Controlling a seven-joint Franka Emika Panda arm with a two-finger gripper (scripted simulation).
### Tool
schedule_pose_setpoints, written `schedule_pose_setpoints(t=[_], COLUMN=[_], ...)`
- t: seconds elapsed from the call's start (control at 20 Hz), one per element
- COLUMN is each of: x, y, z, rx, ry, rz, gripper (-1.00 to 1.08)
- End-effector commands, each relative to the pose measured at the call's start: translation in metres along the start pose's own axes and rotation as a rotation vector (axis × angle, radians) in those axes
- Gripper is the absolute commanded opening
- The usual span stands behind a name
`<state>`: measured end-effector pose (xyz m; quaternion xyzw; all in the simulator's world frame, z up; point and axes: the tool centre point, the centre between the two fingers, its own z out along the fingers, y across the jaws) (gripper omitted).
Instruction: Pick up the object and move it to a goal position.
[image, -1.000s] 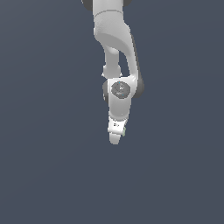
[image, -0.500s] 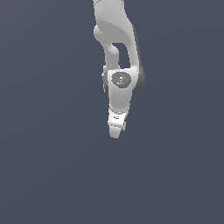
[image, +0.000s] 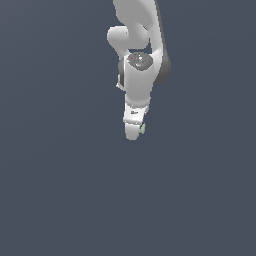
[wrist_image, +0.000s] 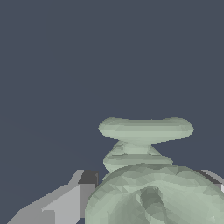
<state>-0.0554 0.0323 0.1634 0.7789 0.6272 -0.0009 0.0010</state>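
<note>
The white arm hangs down in the exterior view, ending in my gripper (image: 134, 132). A sliver of the pale green object (image: 142, 129) shows at the gripper's tip, mostly hidden by the fingers. In the wrist view the object (wrist_image: 146, 175) fills the near field: a rounded lumpy body with a flat lobe beyond it. A grey finger (wrist_image: 72, 201) sits against its side, and the edge of the other finger (wrist_image: 214, 177) shows on the opposite side. The gripper is shut on the object and holds it in the air.
Only a plain dark grey-blue surface (image: 55, 190) shows around and beyond the arm. No other object, container or marker is in view.
The arm and gripper have risen steadily in the exterior view, carrying the object with them. The grip has not changed.
</note>
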Motion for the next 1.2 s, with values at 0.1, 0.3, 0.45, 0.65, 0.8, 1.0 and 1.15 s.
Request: schedule_pose_setpoints(t=[0.1,0.3,0.45,0.65,0.8,1.0,1.15], x=[-0.003,-0.005,-0.007,-0.008,-0.009,-0.010,-0.010], y=[-0.019,-0.034,-0.043,-0.052,-0.057,-0.061,-0.061], z=[-0.037,-0.067,-0.087,-0.108,-0.120,-0.129,-0.131], rx=[0.000,0.000,0.000,0.001,0.001,0.001,0.000], ry=[0.000,0.002,0.002,0.004,0.004,0.004,0.003], rz=[0.000,0.000,-0.001,0.000,0.000,0.000,0.000], gripper=[-1.00,-1.00,-1.00,-1.00,-1.00,-1.00,-1.00])
